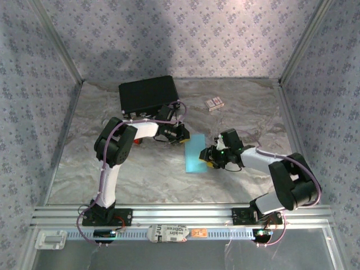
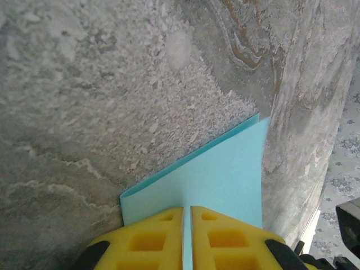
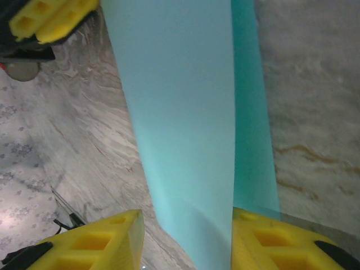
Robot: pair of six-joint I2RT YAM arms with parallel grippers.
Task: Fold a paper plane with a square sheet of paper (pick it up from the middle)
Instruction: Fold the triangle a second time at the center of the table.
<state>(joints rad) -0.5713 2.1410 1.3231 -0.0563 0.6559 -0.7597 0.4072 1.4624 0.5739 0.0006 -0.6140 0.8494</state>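
A table (image 1: pixel 140 174) covered in grey marble-patterned sheeting is carrying everything. A black case (image 1: pixel 148 93) is lying flat toward its far side. A small patterned card box (image 1: pixel 214 103) is sitting to the right of the case, apart from it. The square sheet of paper (image 1: pixel 196 153), light cyan and folded over, is sitting nearer than the case and to its right; how much of it is touching the surface cannot be told

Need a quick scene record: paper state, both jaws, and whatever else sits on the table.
paper: light blue, looks folded over
left jaws: shut on the paper's far end
right jaws: apart, paper running between them
black case: far side of the table
small box: right of the case, apart from it
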